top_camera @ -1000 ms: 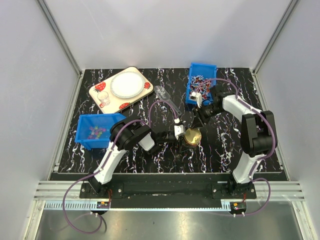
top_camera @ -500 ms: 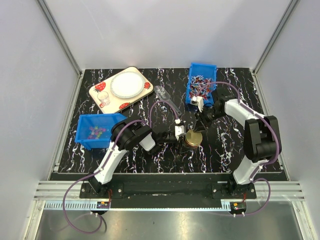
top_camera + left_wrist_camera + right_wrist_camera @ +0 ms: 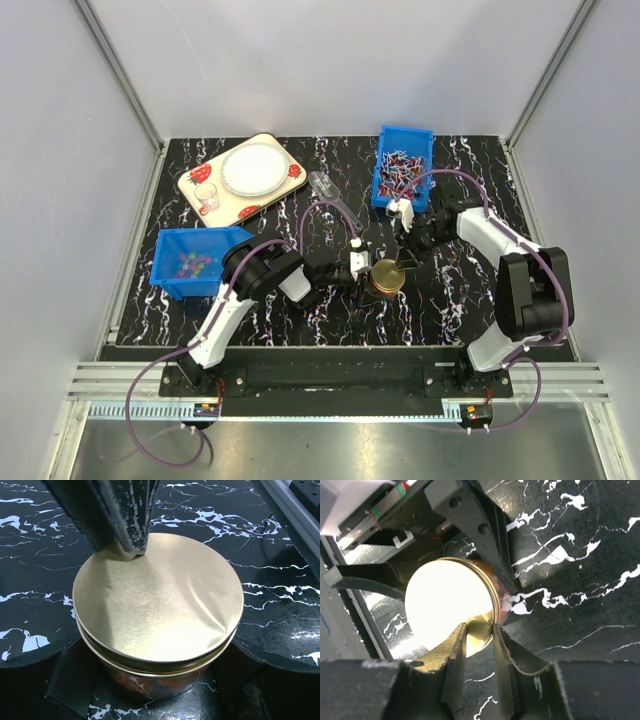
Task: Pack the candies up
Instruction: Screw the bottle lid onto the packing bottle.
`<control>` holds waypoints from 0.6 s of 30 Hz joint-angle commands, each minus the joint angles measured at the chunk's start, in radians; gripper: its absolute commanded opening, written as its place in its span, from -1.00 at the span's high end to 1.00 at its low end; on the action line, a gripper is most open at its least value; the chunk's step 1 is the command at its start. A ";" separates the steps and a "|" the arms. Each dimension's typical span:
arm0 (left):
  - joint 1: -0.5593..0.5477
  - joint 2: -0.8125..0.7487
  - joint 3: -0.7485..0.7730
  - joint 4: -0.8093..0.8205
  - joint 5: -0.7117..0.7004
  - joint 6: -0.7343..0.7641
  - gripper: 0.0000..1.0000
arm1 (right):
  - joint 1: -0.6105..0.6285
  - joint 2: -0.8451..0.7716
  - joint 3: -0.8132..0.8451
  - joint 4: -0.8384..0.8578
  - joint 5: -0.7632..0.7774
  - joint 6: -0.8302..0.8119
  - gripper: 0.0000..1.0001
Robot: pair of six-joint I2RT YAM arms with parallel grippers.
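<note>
The tiny coloured candies [image 3: 190, 264] lie in the blue bin [image 3: 168, 268] at the left. A glass jar [image 3: 150, 677] with a gold lid [image 3: 386, 275] stands mid-table; something reddish shows through its glass. My left gripper [image 3: 372, 277] is shut on the jar, one finger on each side [image 3: 64, 676]. My right gripper [image 3: 404, 262] points down at the lid's far edge, jaws a narrow gap apart, tips touching the lid [image 3: 450, 605]. In the left wrist view the lid [image 3: 160, 600] sits slightly askew on the jar's rim. The lid's edge is between the right fingers [image 3: 456, 665].
A second blue bin [image 3: 383, 190] at the back right holds longer wrapped sweets. A patterned tray [image 3: 200, 178] with a white plate and a small cup sits back left. A clear plastic item [image 3: 330, 190] lies behind the jar. Side walls close in both flanks.
My right gripper has come from just behind the jar towards me, to the lid's edge, its elbow swinging right. The left gripper and jar have stayed put.
</note>
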 commanded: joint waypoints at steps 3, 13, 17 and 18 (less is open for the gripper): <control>0.020 0.032 0.027 0.022 -0.033 -0.022 -0.36 | -0.008 -0.070 -0.057 -0.134 0.020 -0.037 0.36; 0.020 0.032 0.027 0.025 -0.026 -0.020 -0.35 | -0.014 -0.120 -0.039 -0.199 0.003 -0.056 0.35; 0.020 0.033 0.025 0.027 -0.021 -0.020 -0.35 | -0.014 -0.128 0.048 -0.188 0.005 -0.034 0.31; 0.022 0.033 0.025 0.027 -0.021 -0.020 -0.35 | -0.015 -0.122 0.091 -0.183 0.005 -0.021 0.31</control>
